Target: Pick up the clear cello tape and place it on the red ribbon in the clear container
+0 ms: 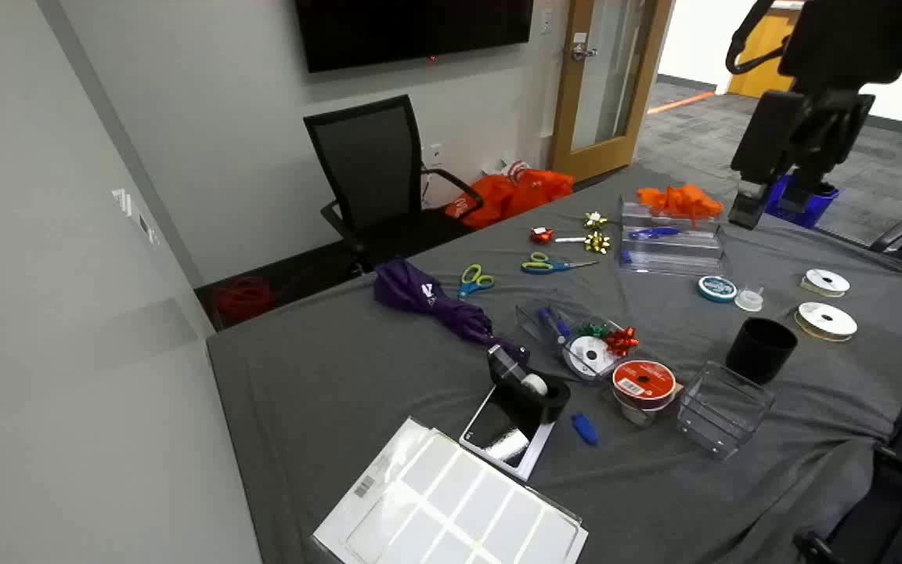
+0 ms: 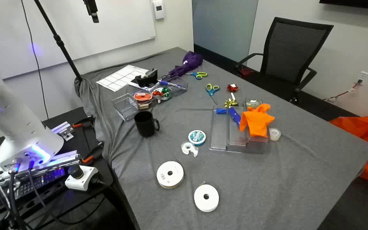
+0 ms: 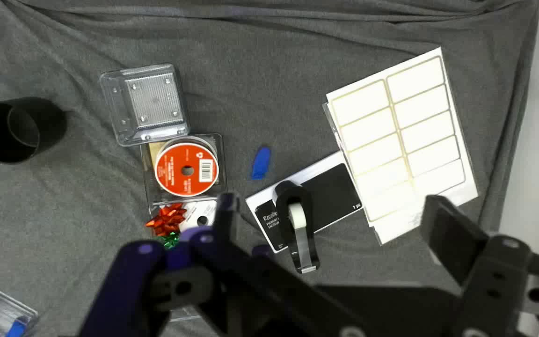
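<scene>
Blk mesh chair (image 1: 365, 164) nr gry wall (image 1: 224, 125), wd-framed glass door (image 1: 606, 86).

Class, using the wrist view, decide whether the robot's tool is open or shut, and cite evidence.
Open: the tool has its fingers spread wide apart, the black tape dispenser seen through the gap.

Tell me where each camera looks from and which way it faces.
In an exterior view: high above the table, nearest the label sheet, facing the chair and wall screen; hand upper right.
In an exterior view: high, nearest the white spools, facing the whiteboard; white arm at left, apparently the hand's tip at top.
Wrist view: at the wrist, looking down on the red ribbon; the hand's spread fingers at bottom.
Both exterior views share the chair and black mug.
</scene>
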